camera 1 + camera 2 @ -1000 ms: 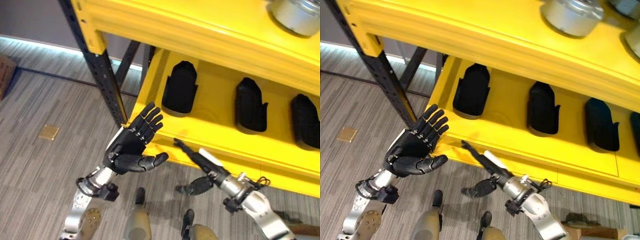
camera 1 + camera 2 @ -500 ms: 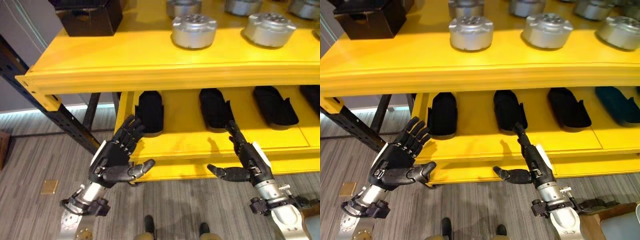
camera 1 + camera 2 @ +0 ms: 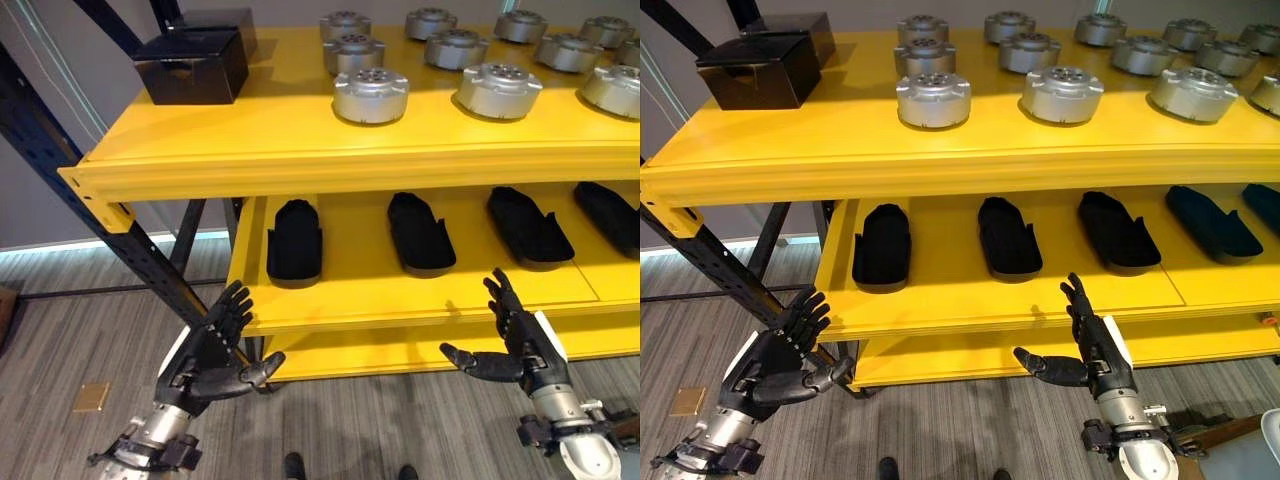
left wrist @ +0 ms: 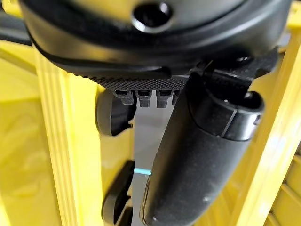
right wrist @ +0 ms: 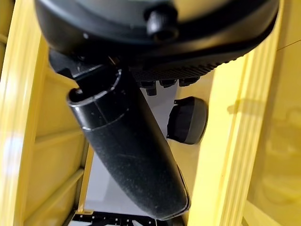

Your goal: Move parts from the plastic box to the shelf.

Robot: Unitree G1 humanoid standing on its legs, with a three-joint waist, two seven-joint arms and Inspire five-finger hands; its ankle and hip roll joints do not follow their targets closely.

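Both robot hands hang empty with fingers spread wide before the yellow steel shelf (image 3: 790, 165): left robot hand (image 3: 775, 365) at 8 o'clock, right robot hand (image 3: 1095, 350) at 5 o'clock. Round silver metal parts (image 3: 933, 98) sit at 12 o'clock beside a black plastic box (image 3: 758, 68) at 11. Risk, I judge: reaching upward could knock fingers against the shelf lip.
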